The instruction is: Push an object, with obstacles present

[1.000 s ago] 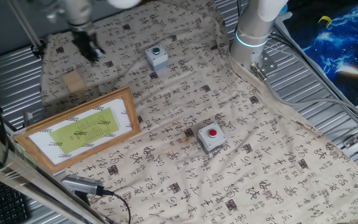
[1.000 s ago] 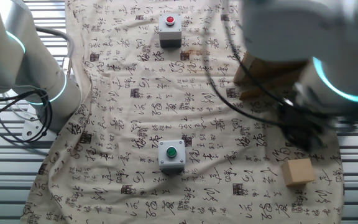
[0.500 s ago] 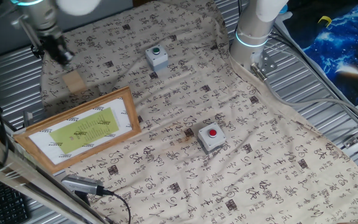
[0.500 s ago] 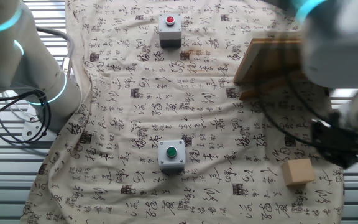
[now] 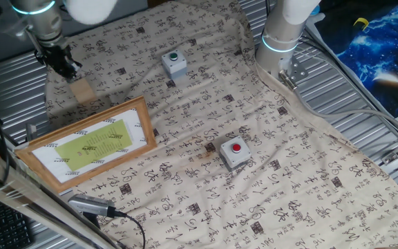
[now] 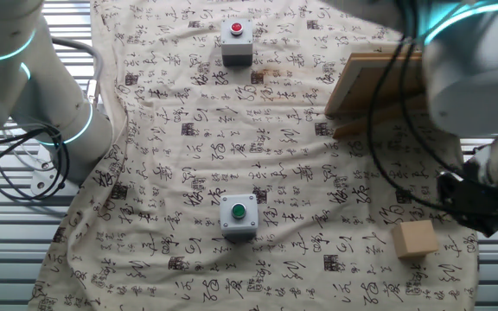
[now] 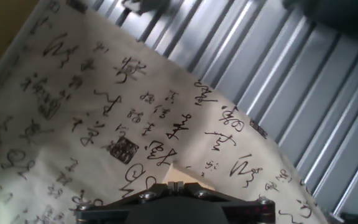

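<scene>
The block sits near the edge of the cloth-covered surface, just beyond the far end of the picture and well apart from the green-button box and the red-button box. The claw hangs well above the table just beside the block, on its outer side toward the cloth's edge. The other fixed view shows the claw just above and to the right of the block; whether they touch I cannot tell. From the hand view, the claw's closed fingers show at the bottom with a sliver of tan beneath them (probably the block).

The step in hand looks like settling behind the block before the push. To do it well, the claw should sit low enough to meet the block's side squarely, near its middle, so it slides rather than spins. The push line should run across open cloth, clear of the picture's frame and short of the green-button box. The cloth is wrinkled and may bunch, so a slow, steady push seems wise.
</scene>
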`<state>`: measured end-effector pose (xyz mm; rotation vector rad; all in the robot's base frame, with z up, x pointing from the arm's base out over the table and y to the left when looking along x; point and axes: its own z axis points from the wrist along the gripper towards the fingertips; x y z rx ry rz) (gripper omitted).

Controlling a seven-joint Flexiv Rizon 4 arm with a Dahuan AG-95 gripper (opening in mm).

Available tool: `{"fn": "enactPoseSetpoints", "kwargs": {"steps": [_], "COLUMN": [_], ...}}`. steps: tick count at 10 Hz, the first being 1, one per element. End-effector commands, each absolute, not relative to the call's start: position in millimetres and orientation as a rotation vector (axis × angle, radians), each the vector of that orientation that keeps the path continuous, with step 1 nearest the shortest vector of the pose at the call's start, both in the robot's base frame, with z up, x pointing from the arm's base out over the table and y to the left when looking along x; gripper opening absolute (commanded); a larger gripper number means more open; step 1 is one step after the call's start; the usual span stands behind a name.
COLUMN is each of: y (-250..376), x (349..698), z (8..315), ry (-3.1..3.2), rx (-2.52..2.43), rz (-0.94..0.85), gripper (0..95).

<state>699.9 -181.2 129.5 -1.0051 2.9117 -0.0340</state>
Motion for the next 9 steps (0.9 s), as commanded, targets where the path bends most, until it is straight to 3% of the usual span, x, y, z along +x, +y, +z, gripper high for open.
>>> {"fn": "enactPoseSetpoints", "kwargs": {"steps": [1,9], "y": [-183.1,-180.3], "x": [703.8,714.6], "z": [111.8,111.7], "ry": [2.82,2.485], "rx": [-1.193,-1.757], "rz": [-0.055,-0.084], "gripper": [0.0,0.0]}}
